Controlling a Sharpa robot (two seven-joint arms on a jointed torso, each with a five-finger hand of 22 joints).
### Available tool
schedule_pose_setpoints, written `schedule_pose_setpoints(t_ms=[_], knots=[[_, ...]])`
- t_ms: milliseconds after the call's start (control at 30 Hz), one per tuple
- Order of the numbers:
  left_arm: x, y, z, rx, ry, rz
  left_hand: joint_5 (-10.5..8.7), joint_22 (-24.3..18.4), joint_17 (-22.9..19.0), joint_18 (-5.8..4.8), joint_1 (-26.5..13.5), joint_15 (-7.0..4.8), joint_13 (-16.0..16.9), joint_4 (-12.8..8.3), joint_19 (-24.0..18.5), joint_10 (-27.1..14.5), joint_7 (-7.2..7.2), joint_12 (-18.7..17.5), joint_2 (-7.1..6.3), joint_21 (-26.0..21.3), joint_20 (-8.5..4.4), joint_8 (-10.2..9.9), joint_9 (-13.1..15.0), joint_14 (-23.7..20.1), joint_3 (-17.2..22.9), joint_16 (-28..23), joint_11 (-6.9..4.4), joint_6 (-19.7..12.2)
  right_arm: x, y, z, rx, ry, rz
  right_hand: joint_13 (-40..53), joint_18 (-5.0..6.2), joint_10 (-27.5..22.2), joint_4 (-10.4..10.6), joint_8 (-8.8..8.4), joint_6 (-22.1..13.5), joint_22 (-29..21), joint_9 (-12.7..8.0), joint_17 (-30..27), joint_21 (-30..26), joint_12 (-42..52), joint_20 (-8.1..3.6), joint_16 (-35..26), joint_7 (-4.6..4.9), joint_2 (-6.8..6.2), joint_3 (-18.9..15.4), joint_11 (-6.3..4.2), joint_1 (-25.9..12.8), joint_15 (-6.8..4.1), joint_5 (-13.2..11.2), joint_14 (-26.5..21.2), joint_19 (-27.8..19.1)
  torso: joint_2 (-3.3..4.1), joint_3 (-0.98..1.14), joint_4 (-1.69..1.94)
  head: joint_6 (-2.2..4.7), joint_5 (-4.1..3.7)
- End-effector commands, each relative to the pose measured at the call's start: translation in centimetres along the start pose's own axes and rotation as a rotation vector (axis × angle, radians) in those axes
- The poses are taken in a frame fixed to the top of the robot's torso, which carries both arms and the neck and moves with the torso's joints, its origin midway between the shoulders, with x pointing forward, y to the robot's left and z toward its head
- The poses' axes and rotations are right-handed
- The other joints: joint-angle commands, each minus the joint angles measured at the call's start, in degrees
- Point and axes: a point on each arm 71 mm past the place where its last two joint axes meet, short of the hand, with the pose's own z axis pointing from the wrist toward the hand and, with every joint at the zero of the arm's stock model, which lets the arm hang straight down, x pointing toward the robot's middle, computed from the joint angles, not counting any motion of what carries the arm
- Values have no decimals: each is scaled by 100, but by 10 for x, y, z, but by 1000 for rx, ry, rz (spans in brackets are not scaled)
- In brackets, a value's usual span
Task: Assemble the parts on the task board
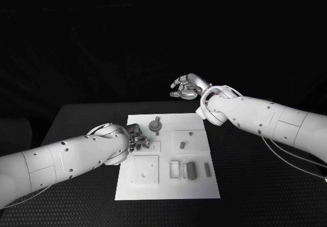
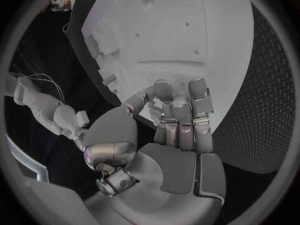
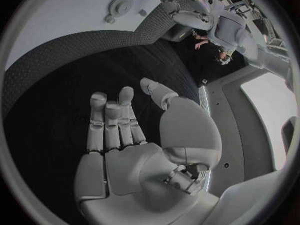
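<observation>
Silver left hand (image 1: 136, 141) curls at the task board (image 1: 170, 189) edge, grasp unclear — right hand (image 1: 185, 88) spread, empty.

A black tabletop (image 1: 81, 118) with a fine dimpled texture carried a single thing directly: the white task board (image 1: 194, 189), a rough square lying flat near the middle. Dark tabletop surface showed on both sides of the board and in front of its near edge. In the left wrist view the same textured surface (image 2: 262, 110) curved around the board's pale edge (image 2: 219, 45).
</observation>
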Motion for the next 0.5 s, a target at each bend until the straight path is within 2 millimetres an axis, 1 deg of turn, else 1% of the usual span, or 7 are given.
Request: schedule_pose_setpoints(t_ms=[33, 300, 500], knots=[[6, 3, 1, -16, 25, 29, -65, 124, -52, -1, -25, -159, -17, 16, 167, 14, -251, 23, 122, 41, -120, -10, -11, -121, 23, 50, -41, 712, 1, 1, 0, -11, 13, 0, -2, 76, -509, 0, -22, 125, 4, -7, -8, -39, -6, 5, -31, 150, 71, -23, 146, -10, 26, 23, -16, -39, 4, 2, -1, -7, -1], [8, 3, 1, -17, 38, 40, -101, 126, -124, -11, -93, -166, -31, 24, 176, 30, -259, 39, 194, 55, -118, -14, -9, -121, 11, 106, -49, 738, 1, 1, 0, -9, 14, 0, -2, 76, -510, -1, -22, 124, 4, -7, -8, -40, -5, 6, -31, 151, 73, -23, 146, -11, 26, 23, -17, -39, 3, 2, -3, -32, -5], [9, 3, 1, -17, 48, 45, -101, 127, -202, -23, -183, -180, -45, 26, 206, 66, -276, 62, 262, 83, -111, -8, -1, -103, 0, 176, -65, 783, 1, 1, 0, -9, 14, 0, -3, 76, -511, -2, -22, 123, 5, -7, -8, -41, -5, 7, -31, 151, 74, -24, 147, -12, 27, 23, -18, -40, 1, 4, -3, -33, -3]])
